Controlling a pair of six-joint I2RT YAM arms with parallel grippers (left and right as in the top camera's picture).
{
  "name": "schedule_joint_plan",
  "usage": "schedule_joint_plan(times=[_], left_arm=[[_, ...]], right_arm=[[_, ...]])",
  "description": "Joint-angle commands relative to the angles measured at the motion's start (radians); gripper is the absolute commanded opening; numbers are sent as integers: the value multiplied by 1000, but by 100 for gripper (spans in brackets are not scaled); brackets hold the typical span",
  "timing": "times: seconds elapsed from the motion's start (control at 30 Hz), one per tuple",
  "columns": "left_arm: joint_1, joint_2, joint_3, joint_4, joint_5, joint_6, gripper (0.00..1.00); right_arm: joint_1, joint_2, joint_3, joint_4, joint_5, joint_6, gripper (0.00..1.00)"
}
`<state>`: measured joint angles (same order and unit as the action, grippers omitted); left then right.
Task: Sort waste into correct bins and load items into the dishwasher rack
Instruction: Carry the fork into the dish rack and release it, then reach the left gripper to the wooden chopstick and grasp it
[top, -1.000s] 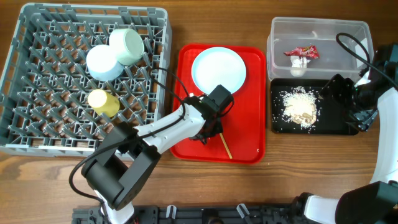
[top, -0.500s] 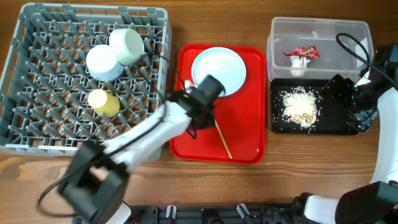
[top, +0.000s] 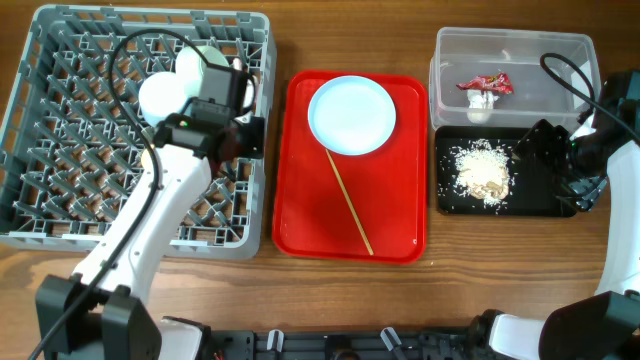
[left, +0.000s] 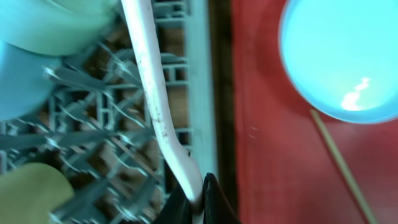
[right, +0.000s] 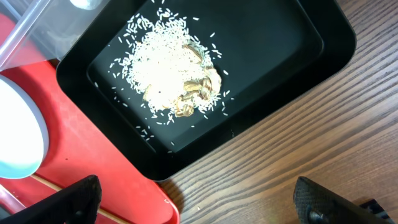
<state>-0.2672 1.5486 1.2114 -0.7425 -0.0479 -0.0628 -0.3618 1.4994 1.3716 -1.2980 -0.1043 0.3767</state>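
Left wrist: fork (left: 154, 99) btwn fingers (left: 213, 200).

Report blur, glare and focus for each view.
Overhead: sharp, evenly lit, soft shadows. Left wrist: smeared throughout, rack and white fork soft, a glare spot on the plate. Right wrist: food scraps crisp, the right tool's fingers dark and soft.

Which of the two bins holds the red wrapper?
The clear plastic tub, the rear one; the black tray in front holds only pale food scraps.

Grey plastic rack (top: 150, 13), glossy red tray (top: 303, 205), smooth white plate (top: 351, 115), clear plastic tub (top: 535, 75), matt black tray (top: 540, 185), wood-grain table (top: 500, 275).
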Motion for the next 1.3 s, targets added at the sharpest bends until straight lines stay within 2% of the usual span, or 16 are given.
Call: schedule_joint_plan(times=[0.0,0.13,0.17,0.23,0.33,0.37,0.53,0.63,0.77,0.8,0.83,0.87,0.93,1.07,1.27], left_arm=[[30,59,10,25,2,60,4],[30,98,10,29,2,60,4],[30,105,10,30,2,60,8],[30,122,10,30,1,60,25],[30,121,10,37,-8,59,31],[30,116,11,43,-20,59,37],[29,69,50,44,-43,57,38],[17,24,65,47,11,18,38],[-40,2,65,40,188,-148,37],[-60,5,65,31,202,-221,37],[-105,18,65,9,200,-346,39],[-134,27,65,-1,200,-407,42],[-193,56,64,-5,200,-513,42],[-334,152,64,-6,113,-658,41],[-456,298,64,10,103,-794,42]], right_arm=[[-2,-16,23,-1,-8,-11,100],[-2,-16,23,-2,-8,-11,100],[-2,-16,23,-2,-8,-10,100],[-2,-16,24,-2,-8,-11,100],[-2,-16,23,-2,-8,-11,100],[-2,-16,23,-2,-8,-11,100],[-2,-16,23,-1,-8,-10,100],[-2,-16,23,-1,-8,-11,100],[-2,-16,23,-1,-8,-10,100],[-2,-16,23,-1,-8,-10,100],[-2,-16,23,-1,-8,-10,100],[-2,-16,23,-1,-8,-11,100],[-2,-16,23,-1,-8,-11,100],[-2,-16,24,-1,-8,-11,100],[-2,-16,23,-1,-8,-11,100]])
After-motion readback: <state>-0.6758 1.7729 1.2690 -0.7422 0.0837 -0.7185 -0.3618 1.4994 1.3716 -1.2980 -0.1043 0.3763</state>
